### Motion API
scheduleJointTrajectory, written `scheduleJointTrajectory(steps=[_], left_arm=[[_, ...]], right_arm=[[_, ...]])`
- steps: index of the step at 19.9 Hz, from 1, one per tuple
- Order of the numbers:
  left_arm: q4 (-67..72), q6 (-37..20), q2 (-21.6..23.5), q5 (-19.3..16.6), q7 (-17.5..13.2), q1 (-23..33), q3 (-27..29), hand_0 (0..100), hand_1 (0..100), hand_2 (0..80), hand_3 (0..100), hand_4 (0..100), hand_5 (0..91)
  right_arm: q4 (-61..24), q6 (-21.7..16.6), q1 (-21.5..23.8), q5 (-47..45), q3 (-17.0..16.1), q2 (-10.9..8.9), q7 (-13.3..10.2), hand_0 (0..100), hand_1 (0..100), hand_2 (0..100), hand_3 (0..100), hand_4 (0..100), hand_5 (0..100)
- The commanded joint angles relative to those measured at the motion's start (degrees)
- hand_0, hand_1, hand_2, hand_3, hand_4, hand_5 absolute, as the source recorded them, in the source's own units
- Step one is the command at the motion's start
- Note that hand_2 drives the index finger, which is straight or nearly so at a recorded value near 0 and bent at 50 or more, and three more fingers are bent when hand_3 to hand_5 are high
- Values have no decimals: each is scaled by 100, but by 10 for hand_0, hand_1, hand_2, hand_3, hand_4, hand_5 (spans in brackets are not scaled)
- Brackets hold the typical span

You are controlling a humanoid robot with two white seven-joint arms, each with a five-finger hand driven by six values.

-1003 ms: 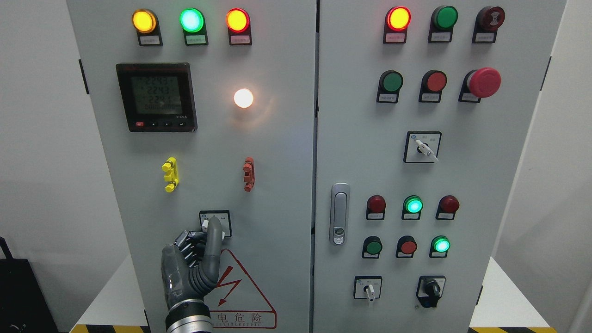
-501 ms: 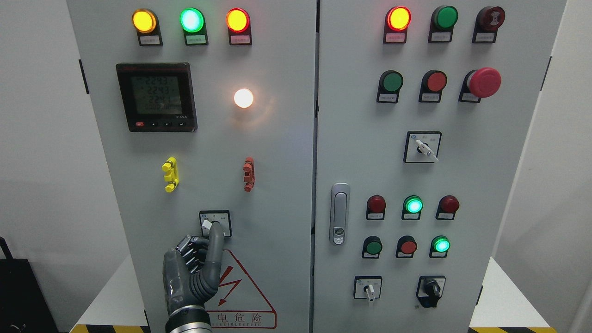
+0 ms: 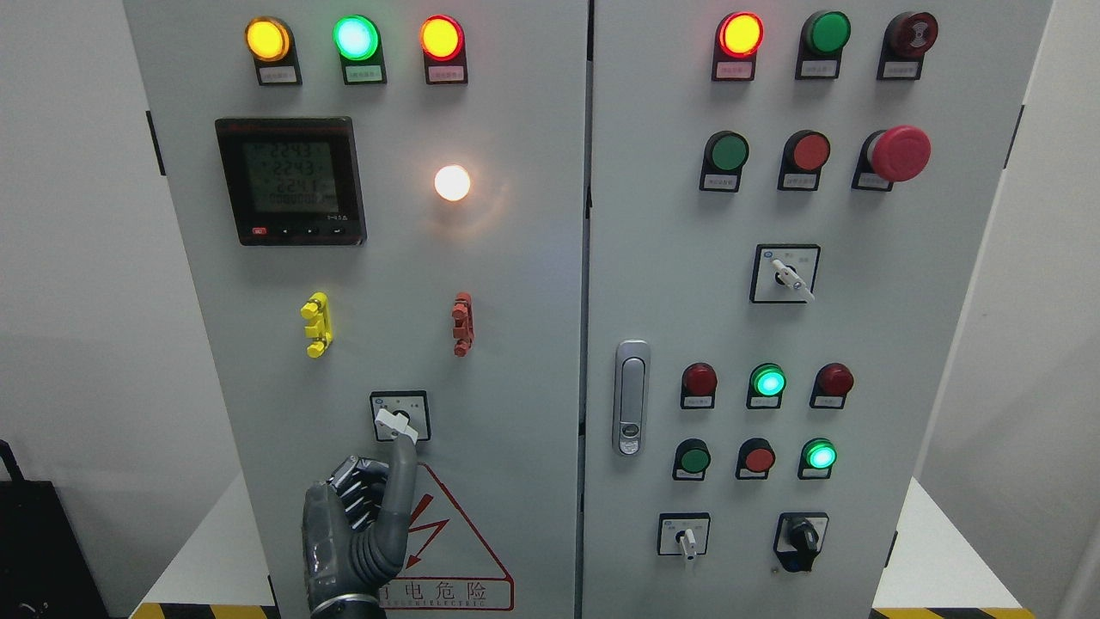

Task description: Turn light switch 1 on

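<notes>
One hand shows — the left hand (image 3: 357, 524), rising from the bottom edge at about seven o'clock of the left cabinet door (image 3: 516, 344); its thumb is raised while the fingers are curled into the palm, gripping nothing. Just at twelve o'clock from that thumb tip sits the rotary light switch (image 3: 398, 419), low on the left door and directly above the red warning triangle (image 3: 447, 533); thumb tip and the knob's lower right end look touching or nearly so, though contact cannot be confirmed. Its white lever is tilted, long axis running from ten o'clock to four o'clock, lower end toward the thumb. Well above, at twelve o'clock from the switch, a white lamp (image 3: 452, 182) glows — beside the digital meter (image 3: 290, 180); yellow (image 3: 316, 324) and red (image 3: 462, 323) clips sit between.
</notes>
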Motion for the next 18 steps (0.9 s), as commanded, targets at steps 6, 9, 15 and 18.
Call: scheduleJointTrajectory(steps=[6,9,15,18], left_arm=[[370,-2329,290,37,-639,1890,947,145,367,715,1000,969,855],[940,-2911,465,72,-850,2541,1316,134,358,715,1000,973,854],[2898,-2973,773,1398,-1210,3123,1396,122,344,663,982,955,825],[4366,-3087,817,1408,-1491,3132,1388,119,342,613,935,933,766]], right_arm=[[0,-5,0,1,0,0,4,54,0,0,0,0,0],[0,-5,0,1,0,0,4,55,0,0,0,0,0],[0,-5,0,-8,0,0,4,54,0,0,0,0,0],[0,-5,0,1,0,0,-4,54,0,0,0,0,0]])
